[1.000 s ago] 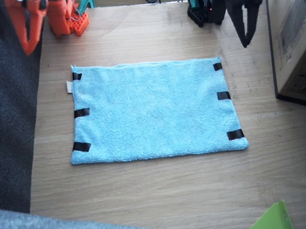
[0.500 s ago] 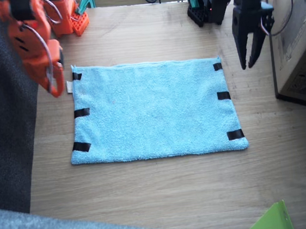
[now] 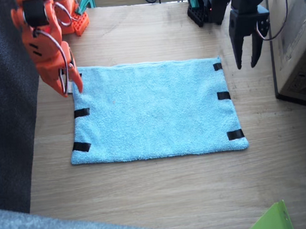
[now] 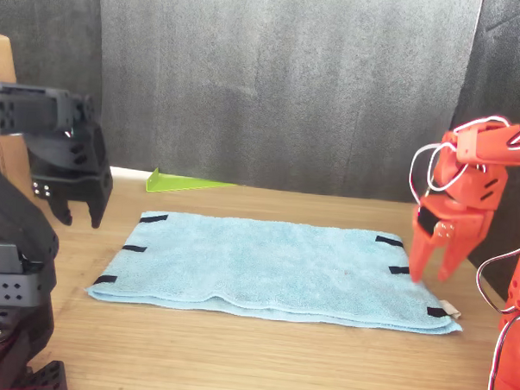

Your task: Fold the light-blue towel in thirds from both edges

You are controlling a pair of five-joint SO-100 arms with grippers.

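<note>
Fixed view: light-blue towel (image 3: 153, 110) lies flat, unfolded, mid-tabletop (image 3: 167, 195). Black tape strips (image 3: 223, 95) mark each short edge; a white tag (image 3: 69, 87) shows at the far left corner. Right arm's orange tool (image 3: 69, 86) hangs at that corner, tips pointing down, jaws narrowly parted, nothing between them. Left arm's black tool (image 3: 247, 59) hangs just off the towel's far right corner, jaws moderately apart, holding nothing. Cardboard box (image 3: 297, 34) at far right.

Front view: towel (image 4: 265, 269) flat. Orange tool (image 4: 432, 269) stands over its right edge, fingers spread, whether touching the cloth unclear. Black tool (image 4: 78, 213) hangs above the tabletop left of the towel, jaws apart. Green sheet (image 4: 183, 183) behind.
</note>
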